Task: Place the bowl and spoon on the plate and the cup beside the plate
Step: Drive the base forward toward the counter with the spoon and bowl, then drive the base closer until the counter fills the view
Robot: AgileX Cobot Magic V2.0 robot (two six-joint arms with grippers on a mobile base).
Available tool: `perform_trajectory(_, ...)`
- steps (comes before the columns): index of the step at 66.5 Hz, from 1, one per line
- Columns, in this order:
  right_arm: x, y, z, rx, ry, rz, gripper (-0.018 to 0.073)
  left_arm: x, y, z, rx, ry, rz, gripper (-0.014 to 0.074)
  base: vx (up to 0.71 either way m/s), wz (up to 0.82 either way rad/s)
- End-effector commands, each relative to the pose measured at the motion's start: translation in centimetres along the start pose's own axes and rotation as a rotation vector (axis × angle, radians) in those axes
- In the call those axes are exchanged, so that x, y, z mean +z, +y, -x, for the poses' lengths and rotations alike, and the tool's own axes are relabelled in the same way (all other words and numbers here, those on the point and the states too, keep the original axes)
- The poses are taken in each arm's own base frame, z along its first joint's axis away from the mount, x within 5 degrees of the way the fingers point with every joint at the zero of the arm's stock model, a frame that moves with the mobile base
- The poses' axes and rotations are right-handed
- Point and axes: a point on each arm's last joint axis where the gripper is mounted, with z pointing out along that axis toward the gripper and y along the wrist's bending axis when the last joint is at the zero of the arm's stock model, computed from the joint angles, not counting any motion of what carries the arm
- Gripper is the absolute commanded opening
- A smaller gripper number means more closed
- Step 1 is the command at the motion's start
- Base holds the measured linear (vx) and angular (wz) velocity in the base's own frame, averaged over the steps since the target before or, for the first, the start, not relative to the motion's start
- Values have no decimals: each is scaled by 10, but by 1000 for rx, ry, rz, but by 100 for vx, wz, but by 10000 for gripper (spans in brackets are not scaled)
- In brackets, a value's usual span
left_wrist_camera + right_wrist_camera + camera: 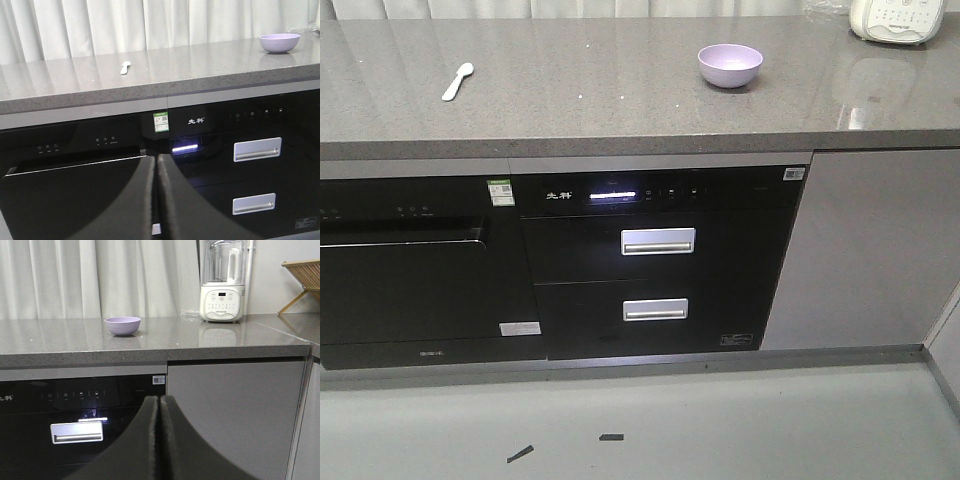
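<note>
While my left fingers point(137, 195) and right fingers point(140, 435) are pressed together, the round lavender plastic bowl point(122, 325) sits above-left of the right pair, the white plastic spoon point(125, 67) above the left; reaching unopened could shove either along the grey surface point(60, 336).

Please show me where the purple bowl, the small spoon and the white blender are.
bowl point(730, 66): front-facing view, on its outer wall.
spoon point(457, 82): front-facing view, on its handle near the scoop.
blender point(222, 296): right wrist view, on its white base.
</note>
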Motion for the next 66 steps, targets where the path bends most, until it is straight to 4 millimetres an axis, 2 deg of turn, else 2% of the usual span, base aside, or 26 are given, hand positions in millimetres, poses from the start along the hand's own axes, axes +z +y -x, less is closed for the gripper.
perform_trajectory(1, -1, 1, 6, -13, -81, 10, -6, 0, -1, 9, -9, -74, -11, -6, 11, -5)
perform_trajectory(66, -1, 1, 6, -13, -81, 10, -6, 0, -1, 9, -9, -74, -11, -6, 12, 1)
